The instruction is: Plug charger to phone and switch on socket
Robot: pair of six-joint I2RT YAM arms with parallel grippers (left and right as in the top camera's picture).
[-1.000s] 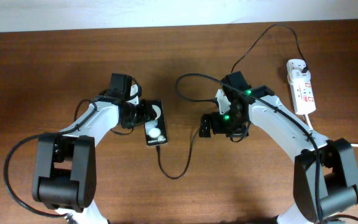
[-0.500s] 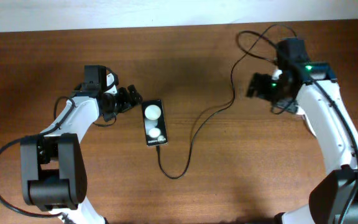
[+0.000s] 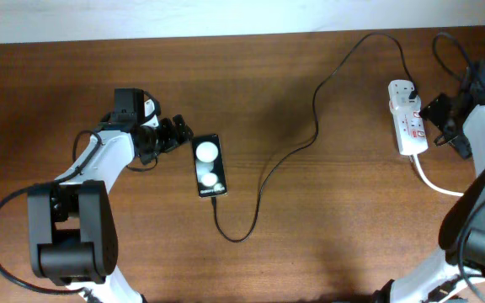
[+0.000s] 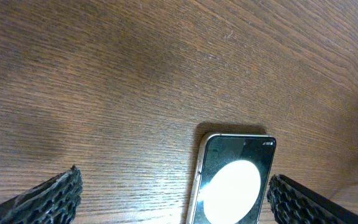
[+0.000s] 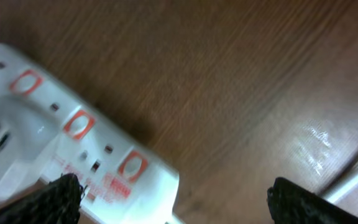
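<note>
- Since half a second ago, the right hand (image 3: 436, 116) has been carried rightward past the socket (image 3: 408, 126). It is now held just beside it, fingers spread wide, nothing gripped.
- The left hand (image 3: 180, 133) is unmoved, spread wide beside the phone (image 3: 208, 165) on the desk (image 3: 310, 244).
- The charger (image 3: 268, 172) is seen reaching the phone's lower end, so only the switching appears to remain.

Wooden table (image 3: 74, 84) bears phone (image 3: 208, 166), charger (image 3: 315, 109), socket (image 3: 407, 118) (seemingly plugged).
</note>
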